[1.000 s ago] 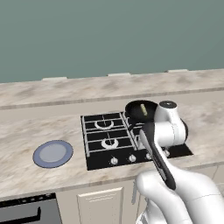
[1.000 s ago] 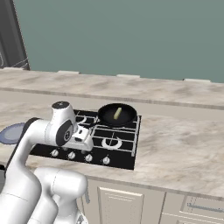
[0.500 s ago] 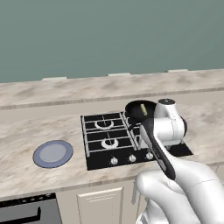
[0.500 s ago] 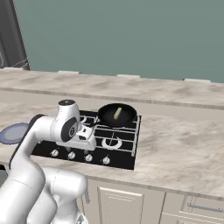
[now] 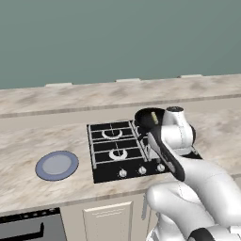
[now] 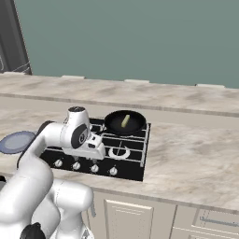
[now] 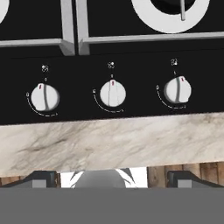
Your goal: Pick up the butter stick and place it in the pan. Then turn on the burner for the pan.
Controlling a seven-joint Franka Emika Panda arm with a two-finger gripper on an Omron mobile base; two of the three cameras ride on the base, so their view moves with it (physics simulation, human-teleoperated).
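Now: butter stick (image 6: 125, 121) lies in pan (image 6: 124, 123) on rear burner. Gripper (image 6: 85, 164) spread wide, empty, over front knobs (image 7: 113, 93) of stove (image 6: 130, 161).

Open air above three white knobs (image 7: 113, 93) on the cooktop's (image 6: 130, 172) front strip, grates (image 7: 72, 26) just behind.
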